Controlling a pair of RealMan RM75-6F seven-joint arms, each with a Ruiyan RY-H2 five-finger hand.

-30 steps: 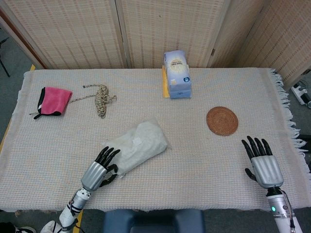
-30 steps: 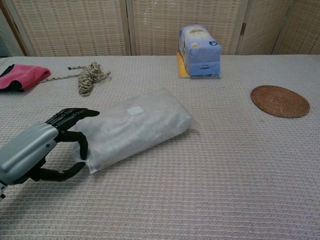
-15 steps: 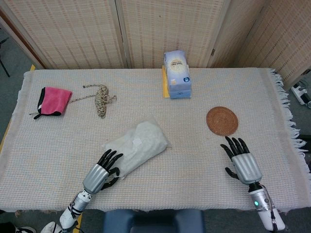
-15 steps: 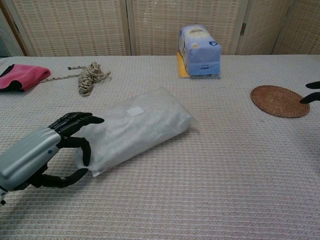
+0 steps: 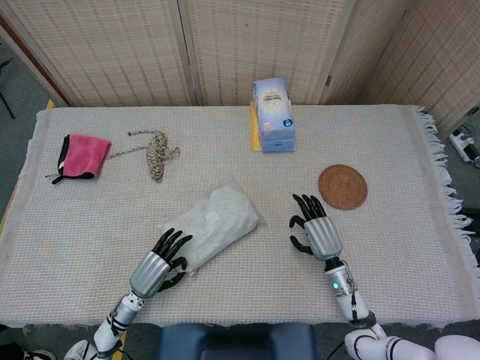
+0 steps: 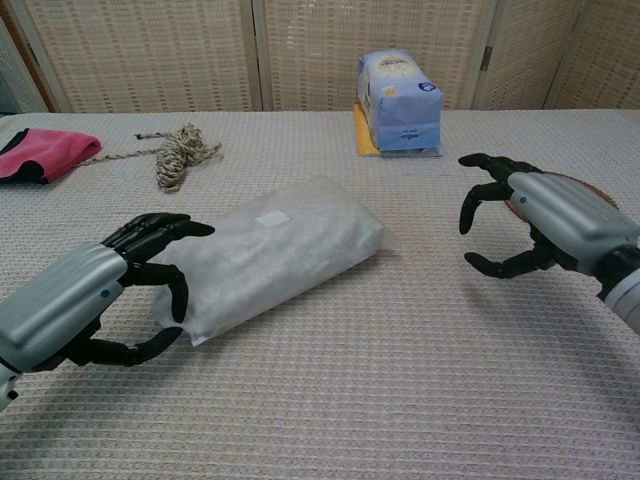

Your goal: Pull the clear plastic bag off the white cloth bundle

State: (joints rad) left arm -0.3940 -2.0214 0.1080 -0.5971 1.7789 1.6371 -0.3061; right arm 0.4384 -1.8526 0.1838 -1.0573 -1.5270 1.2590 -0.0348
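The white cloth bundle (image 5: 214, 225) in its clear plastic bag (image 6: 280, 248) lies slantwise on the table's middle, a small white label on top. My left hand (image 5: 159, 264) is at the bundle's near left end; its fingers (image 6: 160, 232) arch over that end and the thumb curls below the bag's corner, with cloth-covered table showing in the gap. My right hand (image 5: 315, 229) hovers to the right of the bundle and apart from it, with its fingers (image 6: 487, 163) spread and curved and nothing in them.
A round woven coaster (image 5: 343, 187) lies just behind the right hand. A blue package (image 5: 272, 114) stands at the back centre. A coiled rope (image 5: 156, 154) and a pink cloth (image 5: 78, 156) lie at the back left. Folding screens stand behind the table.
My right hand has swept from the table's right front edge leftward to a spot beside the bundle. The left hand edged slightly to the right at the bundle's end; the bundle barely shifted.
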